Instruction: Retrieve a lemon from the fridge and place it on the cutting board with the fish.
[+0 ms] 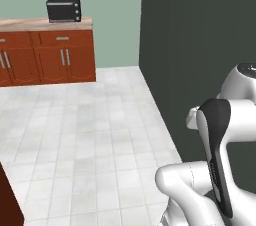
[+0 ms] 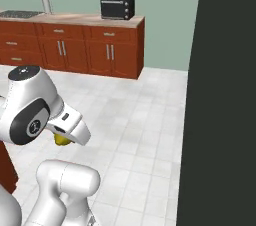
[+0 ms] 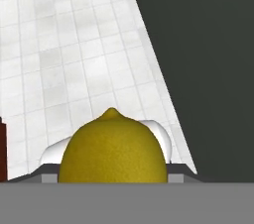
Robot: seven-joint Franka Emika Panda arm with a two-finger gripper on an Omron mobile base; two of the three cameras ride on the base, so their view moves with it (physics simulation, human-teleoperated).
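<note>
The lemon [image 3: 112,151], bright yellow with a small nub on top, sits low in the middle of the hand view. My gripper [image 3: 113,171] is shut on it, and the fruit hides the fingertips. From the right base view a bit of the lemon [image 2: 61,140] peeks out under the white hand, where the gripper [image 2: 63,137] hangs above the floor. The arm is folded close to the base. The cutting board and the fish are out of view. A tall dark grey slab [image 1: 200,45] rises at the right; I cannot tell whether it is the fridge.
Pale tiled floor [image 1: 85,130] stretches ahead. Red-brown cabinets [image 2: 95,50] under a beige counter line the far wall, with a black microwave [image 2: 117,7] on top. A red-brown cabinet edge [image 1: 9,200] stands close at the lower left.
</note>
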